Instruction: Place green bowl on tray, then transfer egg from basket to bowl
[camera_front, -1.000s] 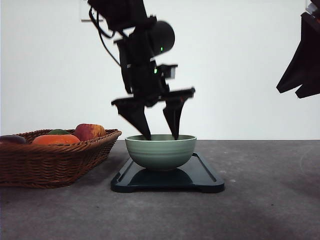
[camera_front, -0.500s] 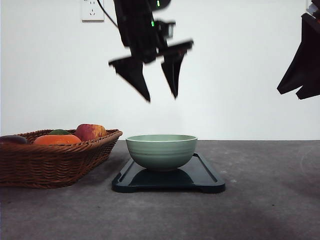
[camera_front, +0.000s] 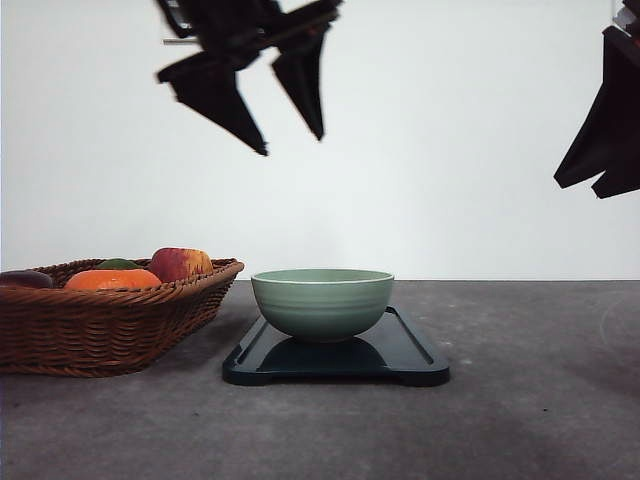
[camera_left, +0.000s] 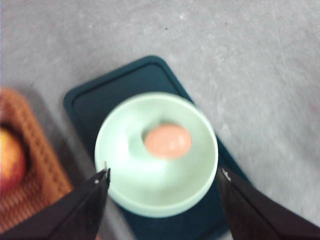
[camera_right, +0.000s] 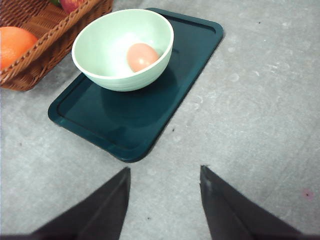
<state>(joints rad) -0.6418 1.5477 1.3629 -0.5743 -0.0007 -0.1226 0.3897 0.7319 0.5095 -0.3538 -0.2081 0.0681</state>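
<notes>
The pale green bowl stands upright on the dark tray, toward the tray's basket end. A tan egg lies inside the green bowl and also shows from above as the egg. The wicker basket sits left of the tray. My left gripper hangs open high above the bowl, leaning left, with nothing between its fingers. The right gripper is open over bare table beyond the tray. At the right edge of the front view the right arm hangs high.
The basket holds an orange, a red apple and other produce. A wall outlet sits behind the left arm. Grey tabletop spreads to the right of the tray and in front of it.
The left gripper has risen from the bowl's rim to well above it and swung left, still open. Bowl, tray, basket and right arm have not moved.
</notes>
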